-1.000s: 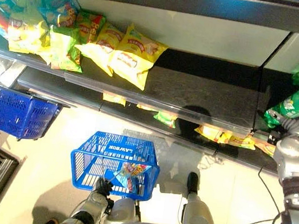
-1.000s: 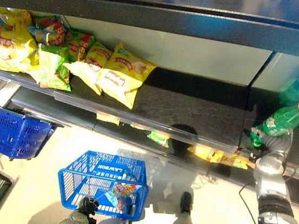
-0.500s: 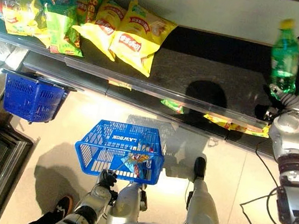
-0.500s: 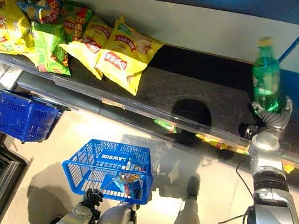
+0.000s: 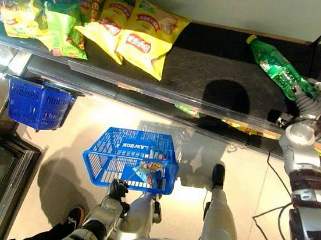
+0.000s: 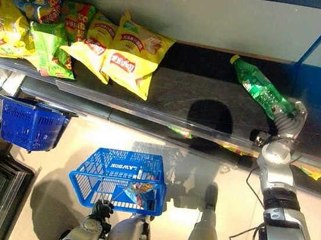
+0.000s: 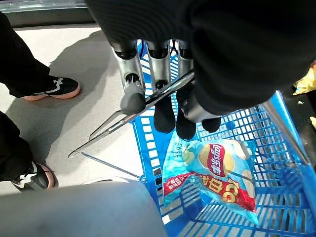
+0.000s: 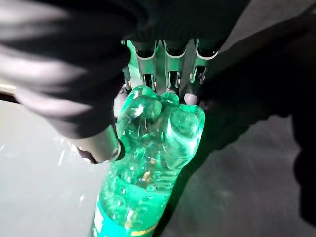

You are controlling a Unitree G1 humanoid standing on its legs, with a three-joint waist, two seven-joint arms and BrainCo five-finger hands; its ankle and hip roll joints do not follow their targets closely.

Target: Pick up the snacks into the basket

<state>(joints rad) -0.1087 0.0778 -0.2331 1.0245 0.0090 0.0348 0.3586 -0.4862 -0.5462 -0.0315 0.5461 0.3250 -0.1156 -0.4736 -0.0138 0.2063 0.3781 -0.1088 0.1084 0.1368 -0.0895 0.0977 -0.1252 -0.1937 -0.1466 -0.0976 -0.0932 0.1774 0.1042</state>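
right hand (image 5: pixel 308 98) gripping green bottle (image 5: pixel 277 66), left hand (image 7: pixel 163 94) holding basket (image 5: pixel 129 160)

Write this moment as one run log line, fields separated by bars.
right hand: shut on green bottle, tilted over shelf | left hand: shut on basket handle | blue basket: holds one snack bag

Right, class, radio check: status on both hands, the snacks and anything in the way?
Left hand shut on blue basket handle. Right hand shut on green bottle, tilted above shelf. One snack bag in basket. Path looks clear.
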